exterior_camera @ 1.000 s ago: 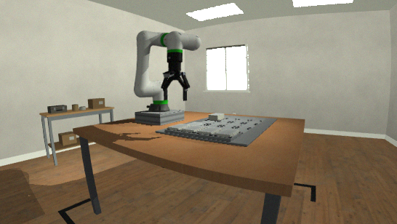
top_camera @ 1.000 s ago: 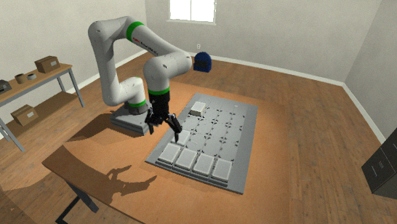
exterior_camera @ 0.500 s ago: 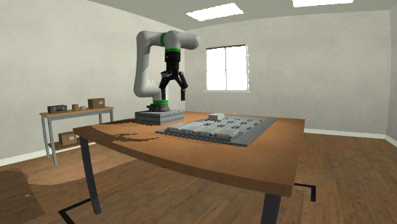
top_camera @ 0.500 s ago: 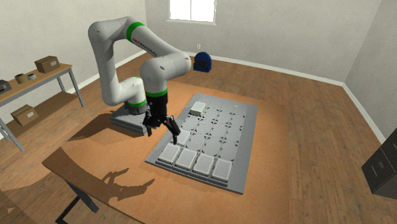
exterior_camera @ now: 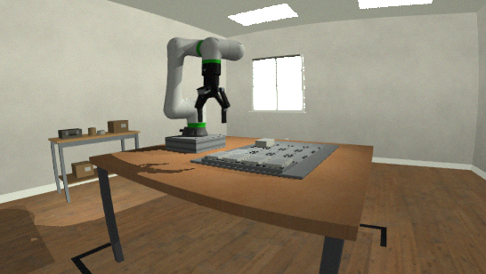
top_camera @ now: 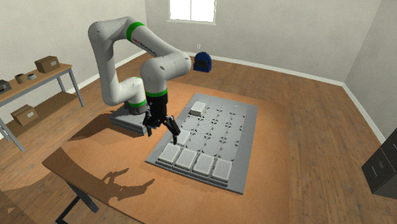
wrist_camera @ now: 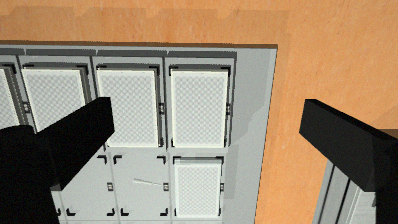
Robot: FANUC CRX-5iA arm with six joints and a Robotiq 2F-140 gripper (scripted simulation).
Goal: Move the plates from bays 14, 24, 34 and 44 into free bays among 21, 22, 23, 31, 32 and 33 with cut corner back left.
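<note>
Four sealed white plates lie in the raised column at the deck's (top_camera: pixel 247 145) (exterior_camera: pixel 311 165) (wrist_camera: pixel 250 125) near edge: bay 14 (top_camera: pixel 169 153) (wrist_camera: pixel 198 90), bay 24 (top_camera: pixel 186 158) (wrist_camera: pixel 127 107), bay 34 (top_camera: pixel 203 164) (wrist_camera: pixel 52 97) and bay 44 (top_camera: pixel 222 169). Another sealed plate (top_camera: pixel 183 138) (wrist_camera: pixel 197 187) lies in bay 13. The taller deep-well block (top_camera: pixel 198 108) (exterior_camera: pixel 264 142) sits in bay 11. My gripper (top_camera: pixel 162 135) (exterior_camera: pixel 210 113) (wrist_camera: pixel 207 115) is open and empty. It hangs high above the deck's arm-side edge, over bays 13 and 14. The middle bays show only their black corner pieces.
The arm's grey base pedestal (top_camera: pixel 125 121) (exterior_camera: pixel 194 143) (wrist_camera: pixel 345 205) stands on the table just beside the deck. A side table (top_camera: pixel 36 78) (exterior_camera: pixel 93 135) with boxes stands by the wall. A dark cabinet (top_camera: pixel 382 171) stands at the far right.
</note>
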